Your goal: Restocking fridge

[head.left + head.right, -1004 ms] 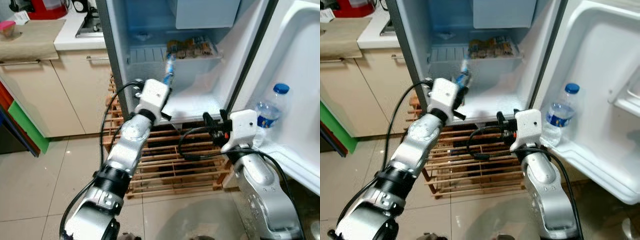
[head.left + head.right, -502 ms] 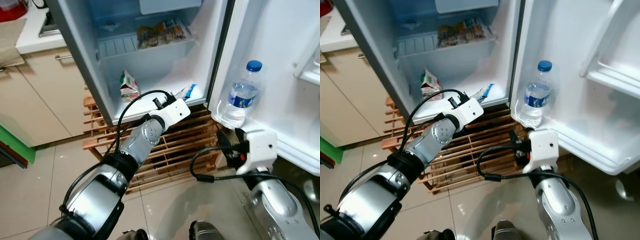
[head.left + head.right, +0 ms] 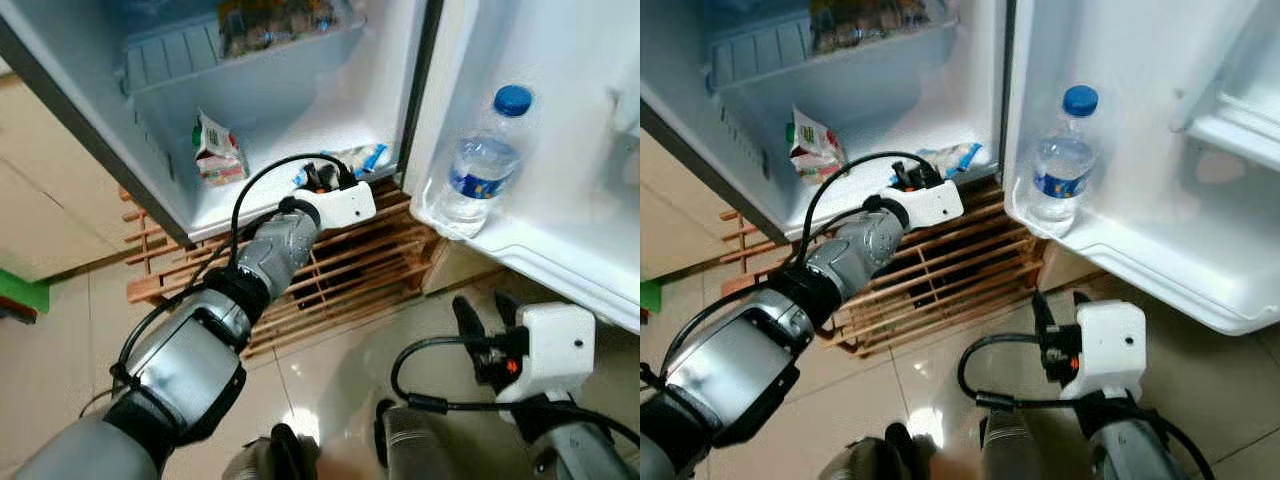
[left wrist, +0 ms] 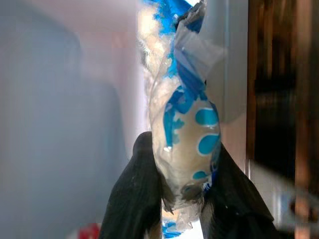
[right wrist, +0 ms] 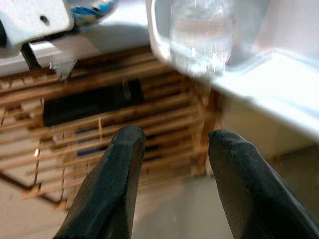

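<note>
Fridge [image 3: 300,130] stands open; blue-and-white packet [image 4: 187,134] lies at the front of its bottom floor, clamped in the left claw [image 3: 322,180], presumably for placement near the carton [image 3: 215,150]. Right claw [image 5: 172,164] hangs low, fingers apart, below the door's water bottle [image 3: 485,160].

Glossy plastic snack wrapper [image 4: 185,134], clear plastic bottle [image 3: 482,165], wood slat rack [image 3: 340,285], glossy tile floor [image 3: 60,380].

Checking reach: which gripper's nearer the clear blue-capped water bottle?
Right. The left gripper is at the fridge floor, farther from the clear blue-capped water bottle; the right gripper hangs open below it.
</note>
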